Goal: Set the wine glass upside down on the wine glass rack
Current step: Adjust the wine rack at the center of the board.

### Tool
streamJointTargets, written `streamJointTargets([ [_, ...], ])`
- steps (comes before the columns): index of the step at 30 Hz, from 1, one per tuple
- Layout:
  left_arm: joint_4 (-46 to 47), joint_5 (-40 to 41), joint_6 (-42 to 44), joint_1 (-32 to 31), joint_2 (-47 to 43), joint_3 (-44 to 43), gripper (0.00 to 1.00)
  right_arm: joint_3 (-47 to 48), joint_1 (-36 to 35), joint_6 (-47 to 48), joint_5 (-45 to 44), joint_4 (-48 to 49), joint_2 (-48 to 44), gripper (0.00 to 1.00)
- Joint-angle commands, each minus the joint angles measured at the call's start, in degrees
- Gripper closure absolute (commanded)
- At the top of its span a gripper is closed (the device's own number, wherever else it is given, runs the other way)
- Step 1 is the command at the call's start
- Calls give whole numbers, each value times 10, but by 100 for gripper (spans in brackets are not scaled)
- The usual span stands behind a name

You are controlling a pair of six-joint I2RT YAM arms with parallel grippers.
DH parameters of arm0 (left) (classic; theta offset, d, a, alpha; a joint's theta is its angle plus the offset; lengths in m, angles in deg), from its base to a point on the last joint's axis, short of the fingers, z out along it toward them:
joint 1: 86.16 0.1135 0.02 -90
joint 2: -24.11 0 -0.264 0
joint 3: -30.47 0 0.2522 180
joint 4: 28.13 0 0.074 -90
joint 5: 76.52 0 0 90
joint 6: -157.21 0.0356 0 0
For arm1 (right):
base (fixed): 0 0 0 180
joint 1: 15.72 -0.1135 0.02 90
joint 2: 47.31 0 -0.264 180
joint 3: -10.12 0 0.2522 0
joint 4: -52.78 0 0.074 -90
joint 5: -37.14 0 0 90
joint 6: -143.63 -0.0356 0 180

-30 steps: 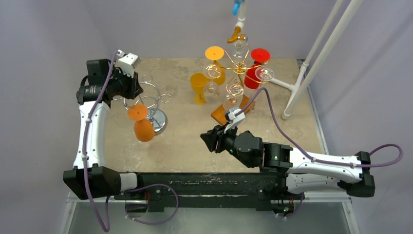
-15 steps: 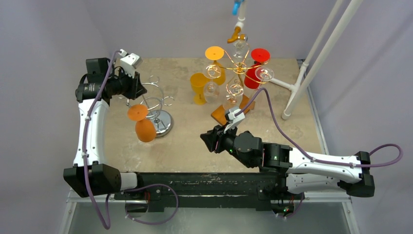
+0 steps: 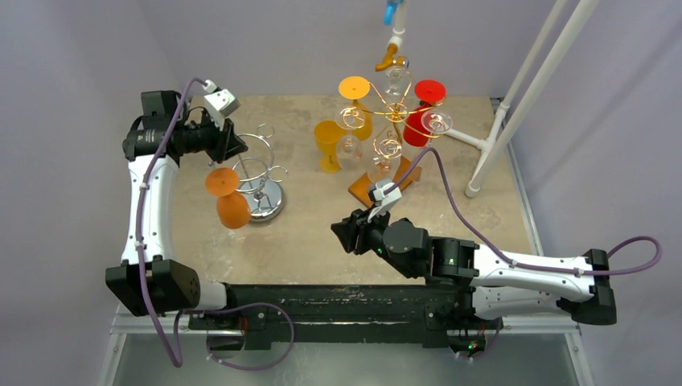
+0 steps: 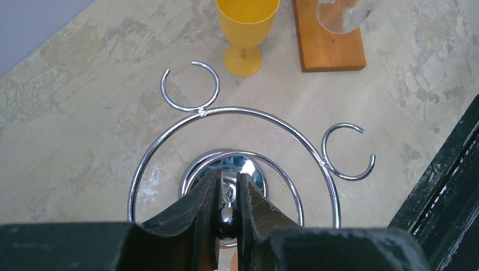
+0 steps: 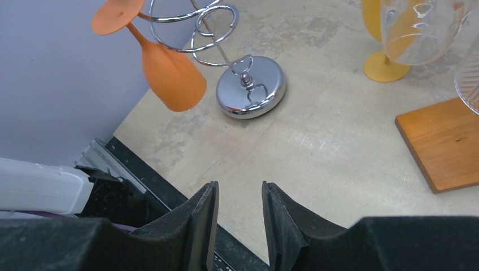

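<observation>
An orange wine glass hangs upside down by its foot from a loop of the chrome wine glass rack, bowl beside the round base. My left gripper is above the rack. In the left wrist view the left gripper is shut on the rack's chrome ball top, with two bare loops beyond it. My right gripper hovers open and holds nothing, right of the rack; in the right wrist view the right gripper faces the orange glass and base.
A copper rack on a wooden board stands at the back, hung with clear, yellow and red glasses. A yellow glass stands upright beside it. White pipes rise at the right. A black rail runs along the near edge.
My left gripper has shifted right and back with the rack's top in it. The rack and the hanging orange glass have swung with it. The right arm has barely moved.
</observation>
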Motion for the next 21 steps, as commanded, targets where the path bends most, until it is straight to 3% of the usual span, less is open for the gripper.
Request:
streamJointTargets([
  [1,38,-109,87,5,-4,-60,100,-2,2,-7,-13,22,4,59],
  [5,2,-140,132,12,24,-78,100,-2,2,-5,-16,21,10,59],
  [15,-274,-165,424,25,142,-204,100,10,11,3,-19,21,41,54],
  [21,-281,-150,474,25,130,-178,100,73,69,39,36,8,106,47],
])
